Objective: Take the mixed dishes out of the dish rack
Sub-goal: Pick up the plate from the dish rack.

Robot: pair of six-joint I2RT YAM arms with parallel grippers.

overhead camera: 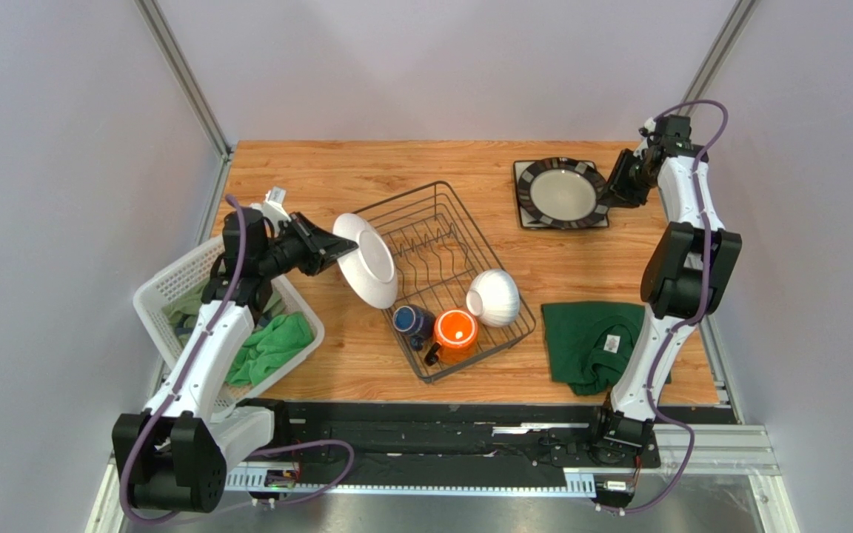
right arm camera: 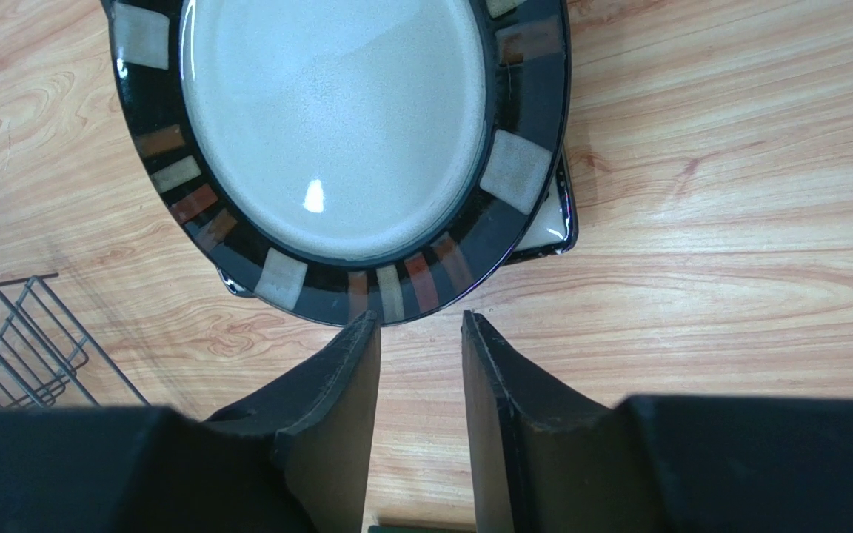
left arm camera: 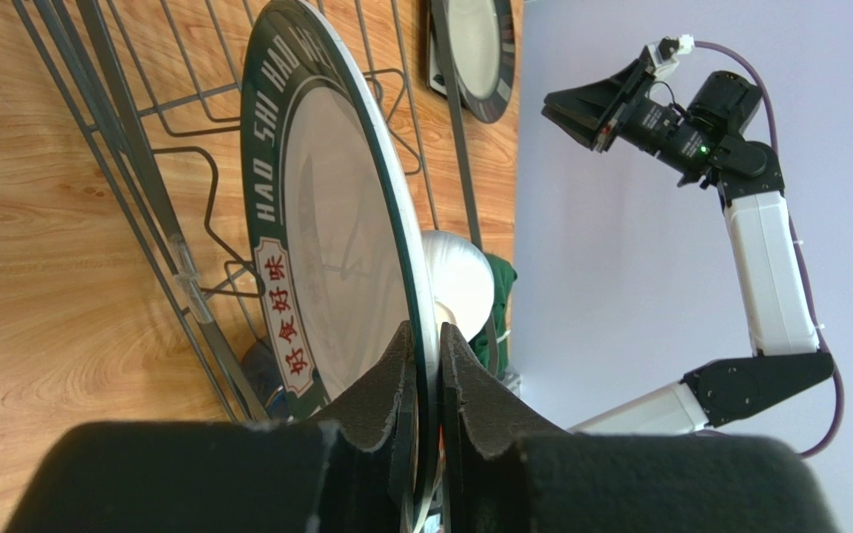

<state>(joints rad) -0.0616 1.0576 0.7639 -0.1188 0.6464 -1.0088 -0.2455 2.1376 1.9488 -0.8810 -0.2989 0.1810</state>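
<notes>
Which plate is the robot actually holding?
The white plate with the green lettered rim, clamped on edge in the left gripper. The dark-rimmed one lies flat atop a square one.

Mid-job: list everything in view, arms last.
dish rack: one, black wire, table centre
lettered plate: one, white with dark-green rim, rack's left side
bowl: one, white ribbed, in rack
orange mug: one, orange, rack's near end
blue mug: one, dark blue, beside it
patterned plate: one, dark rim, far right
square plate: one, dark-edged, under patterned plate
dark cloth: one, dark green, near right
basket: one, white, left edge
light cloth: one, light green, in basket
left pincer: shut on lettered plate
right pincer: open, beside patterned plate
</notes>
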